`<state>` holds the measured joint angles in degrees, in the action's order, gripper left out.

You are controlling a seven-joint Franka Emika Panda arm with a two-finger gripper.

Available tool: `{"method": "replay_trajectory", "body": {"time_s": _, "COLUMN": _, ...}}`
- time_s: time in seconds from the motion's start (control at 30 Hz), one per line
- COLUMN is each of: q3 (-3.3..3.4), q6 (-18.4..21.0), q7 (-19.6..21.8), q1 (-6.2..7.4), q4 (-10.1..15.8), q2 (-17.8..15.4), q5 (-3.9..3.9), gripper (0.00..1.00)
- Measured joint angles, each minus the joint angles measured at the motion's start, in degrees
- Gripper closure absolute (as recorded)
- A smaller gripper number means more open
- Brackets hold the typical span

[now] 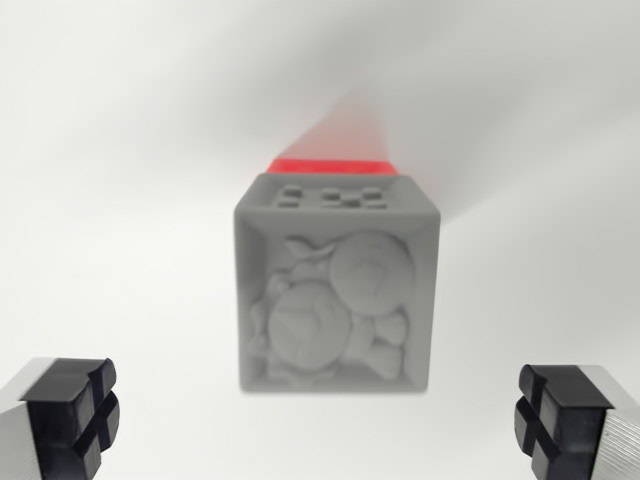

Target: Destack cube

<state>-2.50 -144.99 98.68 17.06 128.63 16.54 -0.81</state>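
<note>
A grey cube (338, 285) with a raised figure relief on its top face fills the middle of the wrist view. It sits on a red cube (331, 162), of which only a thin red strip shows beyond its far edge. My gripper (318, 420) is open, above the stack. One black-padded fingertip (72, 415) stands at the view's lower left and the other at the lower right, both wide of the grey cube and touching nothing.
A plain white surface (120, 200) surrounds the stack on all sides. A faint reddish glow and soft shadow stretch away behind the red cube.
</note>
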Motion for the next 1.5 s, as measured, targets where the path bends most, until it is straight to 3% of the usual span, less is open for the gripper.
{"method": "replay_trajectory", "body": {"time_s": 0.5, "q3": 0.45, "q6": -6.8, "q7": 0.2, "q1": 0.28, "q4": -0.2, "q2": 7.0, "q5": -0.39, "gripper": 0.0}}
{"method": "replay_trajectory", "body": {"time_s": 0.77, "q3": 0.68, "q6": -8.3, "q7": 0.3, "q1": 0.53, "q4": -0.3, "q2": 8.7, "q5": -0.43, "gripper": 0.0}}
{"method": "replay_trajectory", "body": {"time_s": 0.8, "q3": 0.7, "q6": -8.3, "q7": 0.3, "q1": 0.55, "q4": -0.4, "q2": 8.8, "q5": -0.43, "gripper": 1.0}}
{"method": "replay_trajectory", "body": {"time_s": 1.5, "q3": 0.74, "q6": -8.4, "q7": 0.3, "q1": 0.57, "q4": -0.4, "q2": 8.8, "q5": -0.43, "gripper": 1.0}}
